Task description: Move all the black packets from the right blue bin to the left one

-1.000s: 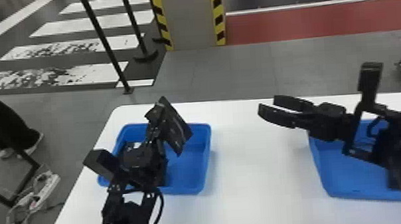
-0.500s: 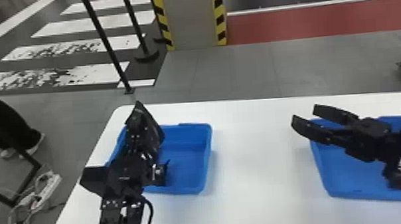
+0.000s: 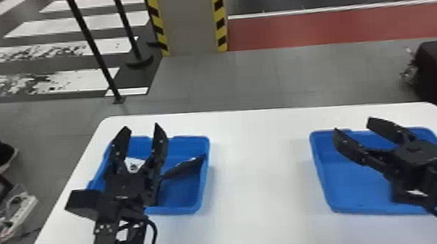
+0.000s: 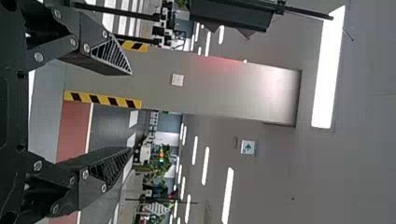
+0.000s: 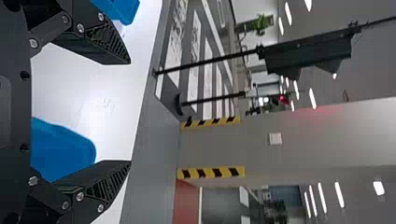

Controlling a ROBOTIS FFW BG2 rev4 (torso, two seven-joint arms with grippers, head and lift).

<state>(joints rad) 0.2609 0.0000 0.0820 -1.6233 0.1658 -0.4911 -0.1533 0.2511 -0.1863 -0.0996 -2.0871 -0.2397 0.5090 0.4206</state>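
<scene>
Head view: two blue bins, well apart on white table [image 3: 256, 164]. Left gripper [image 3: 142, 127] above left blue bin [image 3: 174, 210], fingers spread wide. Black packet [image 3: 186, 168] inside left blue bin, tilted, one end up at bin's right wall. White piece [image 3: 134, 160] with dark round mark in same bin, too small to identify. Right gripper [image 3: 352, 125] over right blue bin [image 3: 348, 180], fingers also wide apart.

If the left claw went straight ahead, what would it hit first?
The way close ahead of the left claw looks free; beyond the table, it might meet the grey pillar, though depth is unclear.
</scene>
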